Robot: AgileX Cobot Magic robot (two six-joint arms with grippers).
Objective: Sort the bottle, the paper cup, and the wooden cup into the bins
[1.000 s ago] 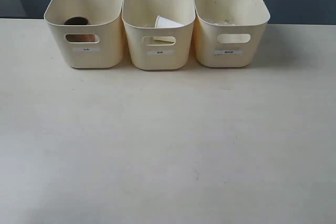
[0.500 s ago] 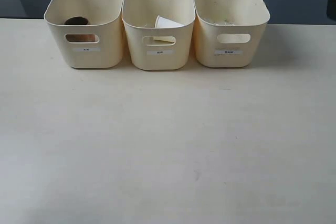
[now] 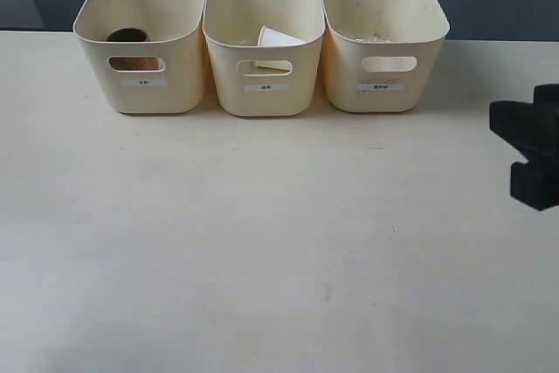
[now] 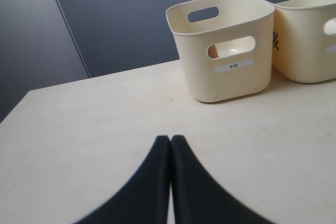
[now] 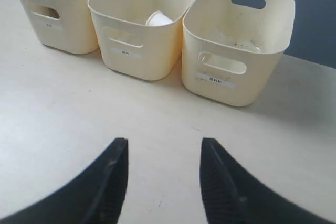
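– So, where's everything?
– The wooden cup (image 3: 127, 36) in the left of the three bins (image 3: 262, 100), paper cup (image 3: 279, 37) in the middle one, bottle (image 3: 374, 38) faintly seen in the right one.
– Your grippers?
– My right gripper (image 5: 164, 146) gapes empty; my left gripper (image 4: 170, 140) is pressed together.

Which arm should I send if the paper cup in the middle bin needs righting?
Right, probably: the right gripper is open, and its wrist view looks into the middle bin at the paper cup; the left gripper is shut and faces the left bin.
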